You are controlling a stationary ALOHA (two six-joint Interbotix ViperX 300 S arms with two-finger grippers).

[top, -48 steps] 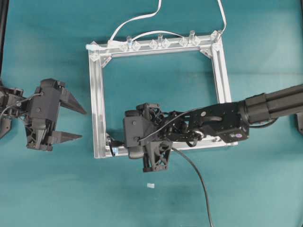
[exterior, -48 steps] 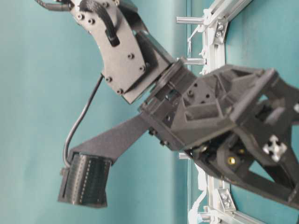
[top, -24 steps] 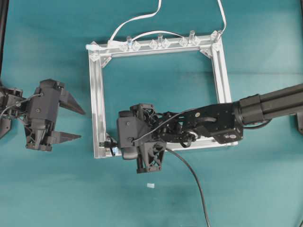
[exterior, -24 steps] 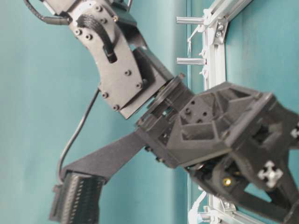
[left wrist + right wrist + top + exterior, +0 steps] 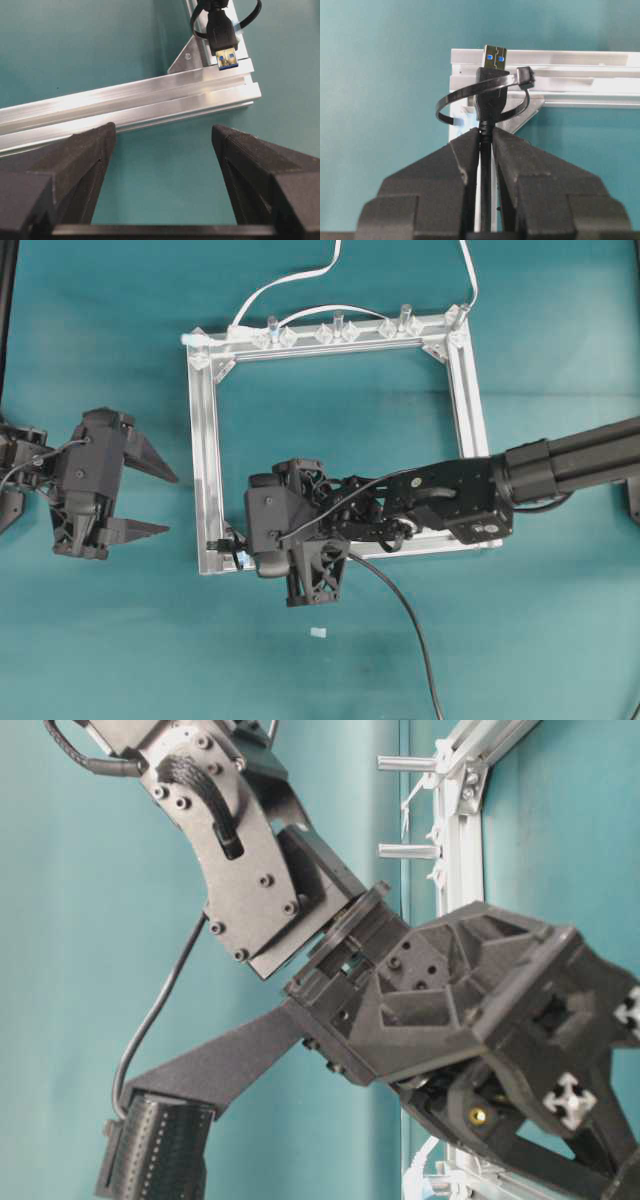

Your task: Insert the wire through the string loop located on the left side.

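Observation:
In the right wrist view my right gripper (image 5: 486, 131) is shut on the black wire (image 5: 485, 165) just behind its plug (image 5: 491, 97). The plug's silver, blue-cored tip (image 5: 494, 56) pokes through the thin dark string loop (image 5: 492, 83) at the silver frame's corner bracket (image 5: 532, 107). Overhead, this gripper (image 5: 236, 545) sits at the frame's lower left corner (image 5: 212, 562), and the wire (image 5: 415, 640) trails off to the lower right. My left gripper (image 5: 172, 502) hangs open left of the frame. Its wrist view shows the plug (image 5: 223, 40) beyond its bare, widely spread fingers (image 5: 85, 160).
The square aluminium frame (image 5: 205, 440) lies flat on the teal table. White cables (image 5: 290, 280) run from its top bar, which carries a row of metal pegs (image 5: 335, 332). A small white scrap (image 5: 318, 632) lies below the frame. The right arm (image 5: 560, 465) reaches across the frame.
My right gripper has slid left with the wire, carrying the plug over the frame's left bar and through the loop. The left gripper has barely moved.

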